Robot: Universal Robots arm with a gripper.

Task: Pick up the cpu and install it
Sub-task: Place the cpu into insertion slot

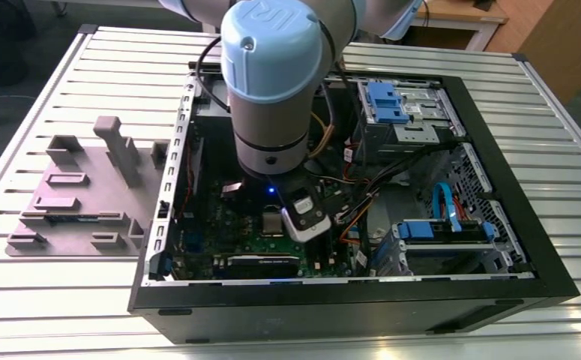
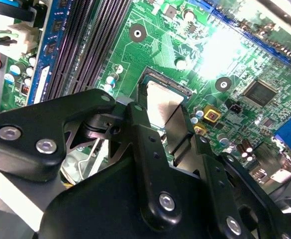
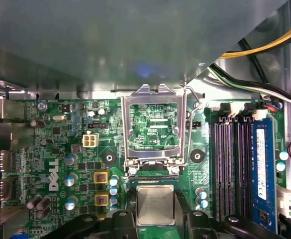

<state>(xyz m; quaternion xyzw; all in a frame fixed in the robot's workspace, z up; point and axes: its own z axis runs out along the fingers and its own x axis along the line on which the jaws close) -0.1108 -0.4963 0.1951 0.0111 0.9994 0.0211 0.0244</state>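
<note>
First wrist view: the cpu (image 3: 155, 203) lies silvery side up on the green motherboard (image 3: 60, 149), over the socket. It sits just beside the hinged metal frame (image 3: 152, 127), which stands swung open with its wire lever (image 3: 187, 124) raised alongside. The hand (image 3: 160, 215) straddles the chip, one black finger (image 3: 119, 223) against one edge and the other against the opposite edge, so it looks pinched on the cpu. The dark memory slots (image 3: 230, 164) run parallel, well apart from it.

In the second wrist view the chip shows between the same two fingers, its free edge meeting the socket's dark rim (image 2: 169, 82).

In the exterior view the arm (image 1: 270, 82) reaches down into the open computer case (image 1: 530, 270), which lies on the slatted table (image 1: 70, 315) beside a grey parts tray (image 1: 80, 202).
</note>
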